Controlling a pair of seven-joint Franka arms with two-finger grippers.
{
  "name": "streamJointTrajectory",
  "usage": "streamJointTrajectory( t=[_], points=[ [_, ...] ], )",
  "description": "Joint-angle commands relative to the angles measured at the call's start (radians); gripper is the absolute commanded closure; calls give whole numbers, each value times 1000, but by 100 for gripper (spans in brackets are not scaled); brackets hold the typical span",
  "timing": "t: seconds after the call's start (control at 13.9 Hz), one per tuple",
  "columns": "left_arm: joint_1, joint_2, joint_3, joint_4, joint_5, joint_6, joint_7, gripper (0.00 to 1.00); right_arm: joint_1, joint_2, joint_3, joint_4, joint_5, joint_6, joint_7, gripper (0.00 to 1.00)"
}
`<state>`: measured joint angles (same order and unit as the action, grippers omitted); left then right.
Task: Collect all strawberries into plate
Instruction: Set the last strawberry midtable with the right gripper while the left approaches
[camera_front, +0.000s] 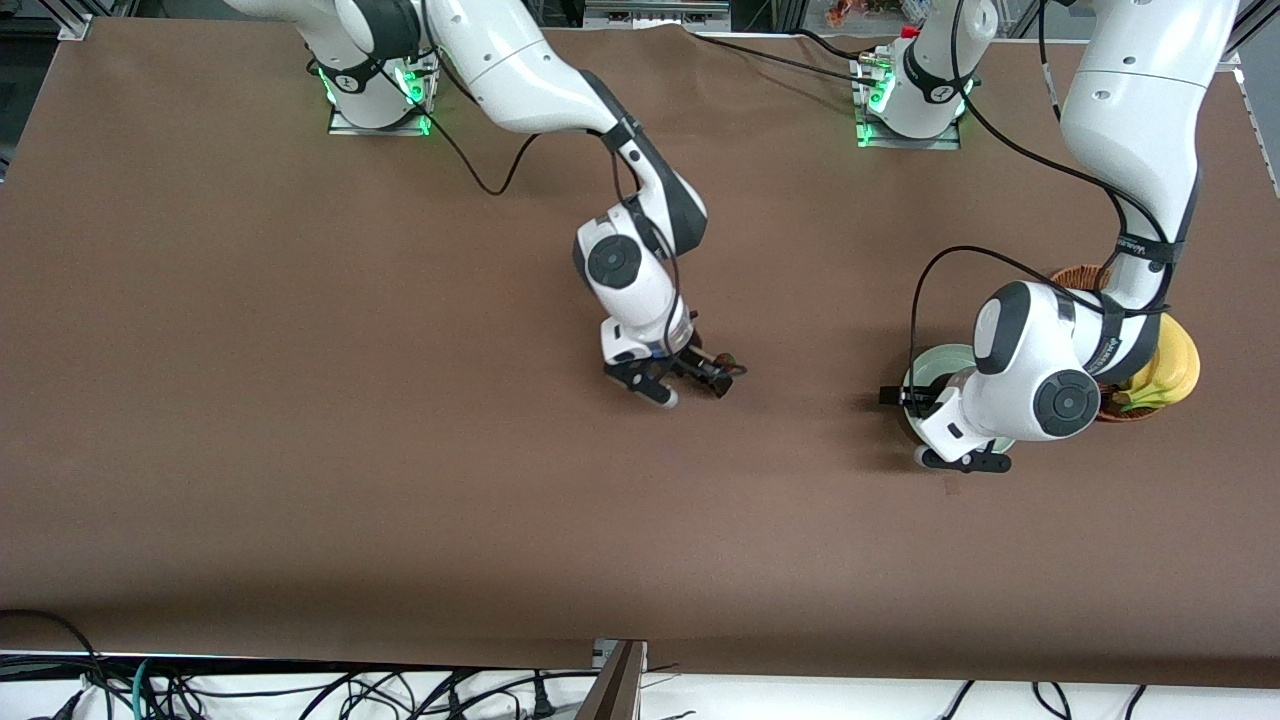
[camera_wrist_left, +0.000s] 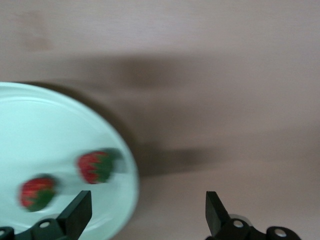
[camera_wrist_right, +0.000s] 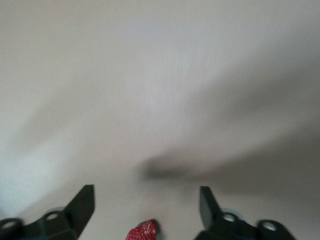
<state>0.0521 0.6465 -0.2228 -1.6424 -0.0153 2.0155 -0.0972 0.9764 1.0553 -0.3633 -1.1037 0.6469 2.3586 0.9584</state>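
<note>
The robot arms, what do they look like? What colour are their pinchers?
Both arms are glossy white with rounded shells, black bands at the joints and round dark grey caps. Thin black cables loop along them, and green lights glow at the bases. The left gripper and right gripper have black fingers.

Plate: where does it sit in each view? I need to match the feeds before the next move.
Front view: plate beside the basket, mostly hidden under the left arm's wrist.
Left wrist view: plate fills the lower corner beside one finger, with two strawberries on it.
Right wrist view: not in it.
Shared landmark: the brown table.
</note>
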Motion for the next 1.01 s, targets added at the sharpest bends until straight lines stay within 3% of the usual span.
streamJointTrajectory(
  t=[0.0, 0.22, 0.51, 0.58, 0.65, 0.72, 0.79, 0.94],
  points=[
    [-34, -18, -52, -4, -28, -1, -117, 0, -105, -87, -29, 68, -20, -298, -197, 0],
    [-187, -8, -58, 7, -19, 60, -382, 0, -211, -184, -77, 64, -24, -548, -436, 0],
    [-317, 59, -53, 3, -15, 221, -619, 0, -237, -254, -262, 61, -59, -832, -777, 0],
    [-342, 70, -53, -2, -15, 248, -680, 0, -246, -264, -281, 61, -70, -875, -818, 0],
    [-366, 73, -50, -7, -11, 261, -732, 0, -287, -293, -272, 61, -113, -909, -829, 0],
    [-376, 79, -50, -8, -11, 264, -758, 0, -332, -332, -219, 58, -168, -935, -831, 0],
    [-379, 81, -50, -8, -11, 265, -762, 0, -399, -384, -139, 48, -250, -958, -831, 0],
    [-380, 93, -49, -8, -9, 265, -762, 0, -552, -490, 83, -11, -442, -966, -833, 0]
  ],
)
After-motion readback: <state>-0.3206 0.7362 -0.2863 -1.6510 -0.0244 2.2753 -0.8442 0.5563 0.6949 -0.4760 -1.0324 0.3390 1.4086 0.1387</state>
